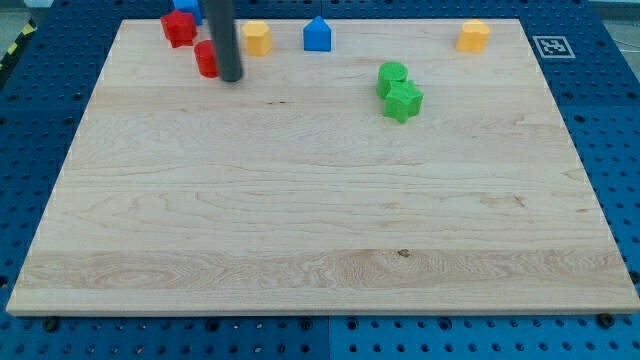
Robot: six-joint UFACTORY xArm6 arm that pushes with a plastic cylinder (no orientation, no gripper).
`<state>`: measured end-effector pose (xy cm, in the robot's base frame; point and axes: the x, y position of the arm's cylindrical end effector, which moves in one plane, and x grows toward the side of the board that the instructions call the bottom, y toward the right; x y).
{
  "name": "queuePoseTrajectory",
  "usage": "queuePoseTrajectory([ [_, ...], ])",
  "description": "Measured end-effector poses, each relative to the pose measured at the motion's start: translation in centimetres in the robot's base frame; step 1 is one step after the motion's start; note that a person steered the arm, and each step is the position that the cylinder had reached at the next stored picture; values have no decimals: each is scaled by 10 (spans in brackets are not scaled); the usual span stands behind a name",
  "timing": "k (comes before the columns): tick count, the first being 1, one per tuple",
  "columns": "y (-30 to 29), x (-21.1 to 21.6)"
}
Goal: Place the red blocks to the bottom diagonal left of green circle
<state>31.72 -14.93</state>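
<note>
We see a big wooden board point(320, 220) lying on a blue table with holes point(620, 150). Most of the board is bare wood, so the middle and the view's bottom have lots of room. All the blocks sit near the board's top edge.

At the table's top right corner there is a small black and white square sticker point(549, 46). It has a pattern on it but no words we can read.

Our arm has no claw, only a dark rod. My tip point(231, 77) touches the right side of a red round block point(206, 60). A red star-like block point(178, 28) sits just up and left of it, with a blue block point(188, 8) behind, right at the edge. The green circle point(392, 77) is well off to the view's right, touching a green star block point(404, 102). Between them stand a yellow block point(257, 38) and a blue house-shaped block point(317, 35). Another yellow block point(473, 36) sits near the top right corner.
</note>
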Motion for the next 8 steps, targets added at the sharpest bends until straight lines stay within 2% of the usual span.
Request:
queuePoseTrajectory([
  [2, -68, 9],
  [3, -151, -12],
  [5, -156, -17],
  [8, -156, -124],
])
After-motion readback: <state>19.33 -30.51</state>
